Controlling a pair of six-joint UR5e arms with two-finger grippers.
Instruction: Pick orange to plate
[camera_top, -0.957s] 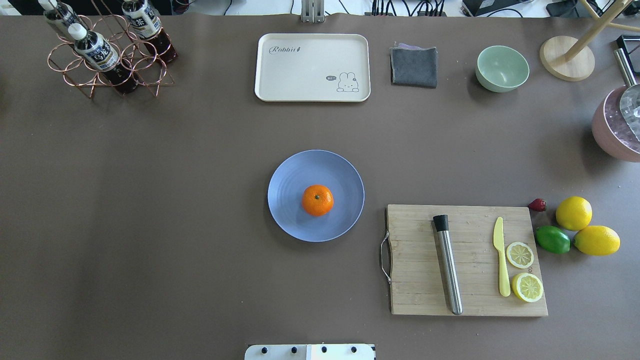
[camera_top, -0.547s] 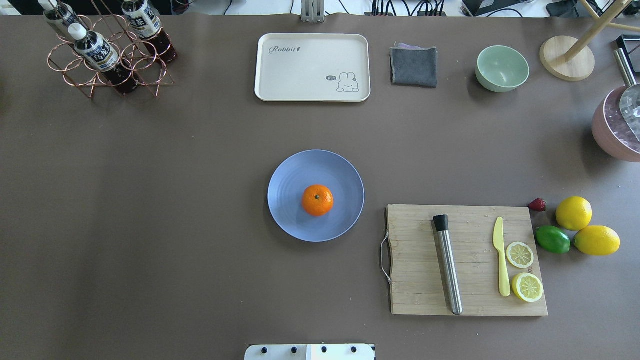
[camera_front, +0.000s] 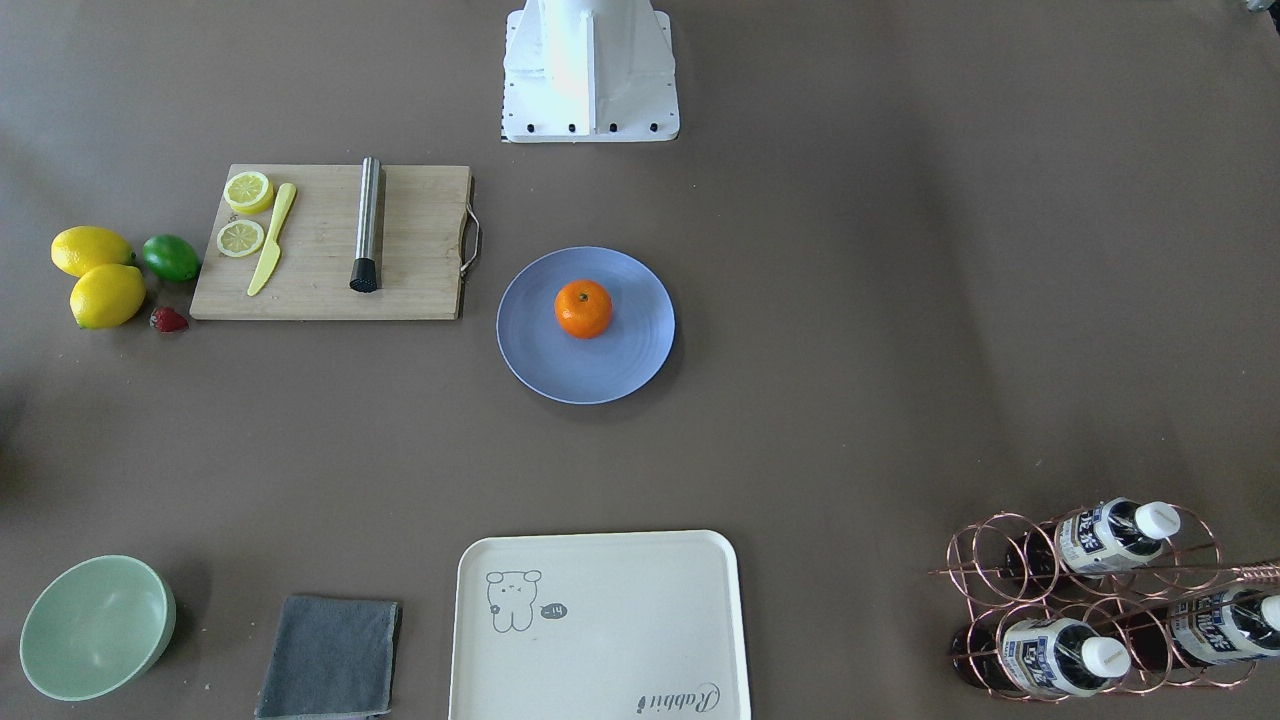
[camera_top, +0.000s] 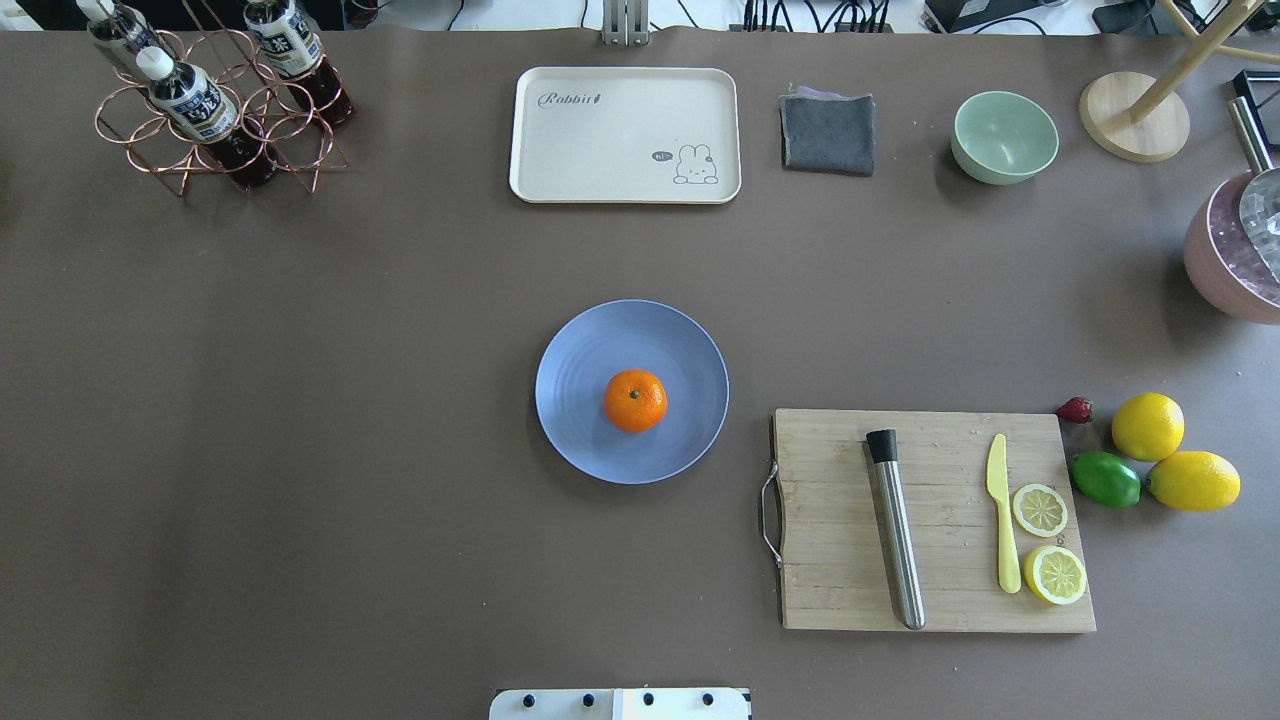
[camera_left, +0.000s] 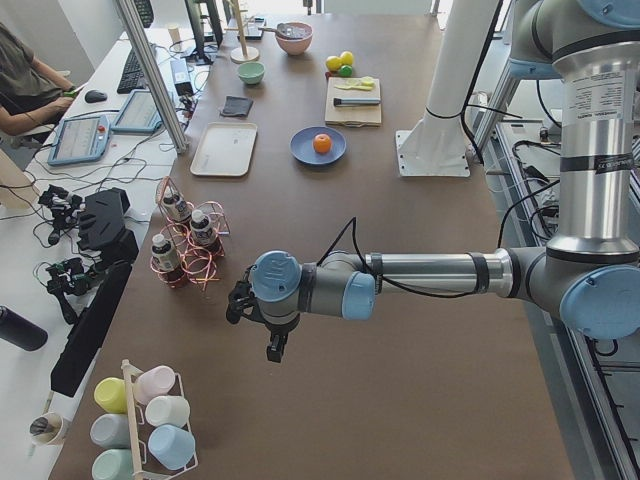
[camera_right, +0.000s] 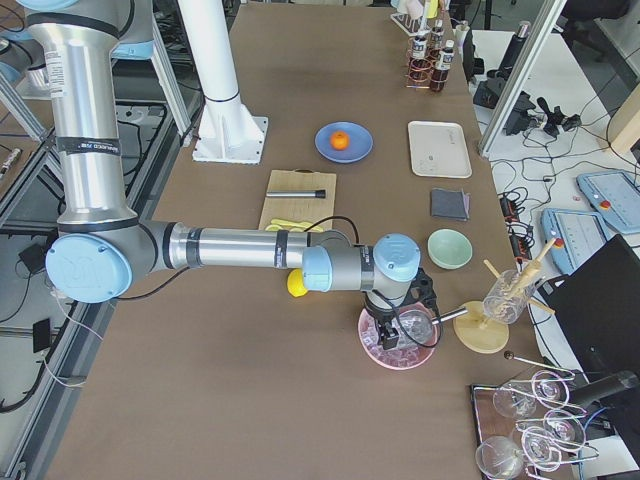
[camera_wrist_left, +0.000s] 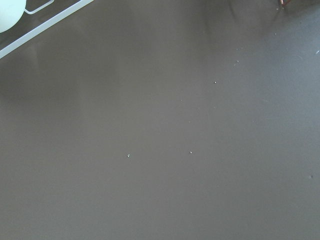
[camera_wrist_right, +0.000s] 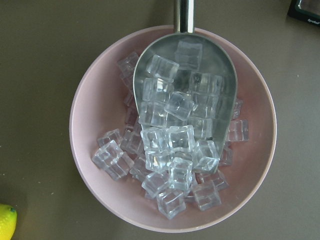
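The orange (camera_top: 635, 400) rests on the periwinkle-blue plate (camera_top: 600, 340) at the table's middle, a little toward the robot from the plate's centre. The front view shows the same orange (camera_front: 583, 308) on the plate (camera_front: 540, 350). No gripper touches either. My left gripper (camera_left: 272, 347) hangs over bare table far off at the robot's left end, near the bottle rack. At the opposite end my right gripper (camera_right: 390, 335) hovers above a pink bowl of ice. Both show only in the side views, and both are open.
A wooden cutting board (camera_top: 840, 590) with a steel muddler (camera_top: 897, 540), yellow knife and lemon slices lies right of the plate. Beyond it sit lemons (camera_top: 1147, 426), a lime and a strawberry. Along the far edge stand a cream tray (camera_top: 625, 135), grey cloth, green bowl (camera_top: 1003, 137) and bottle rack (camera_top: 215, 110).
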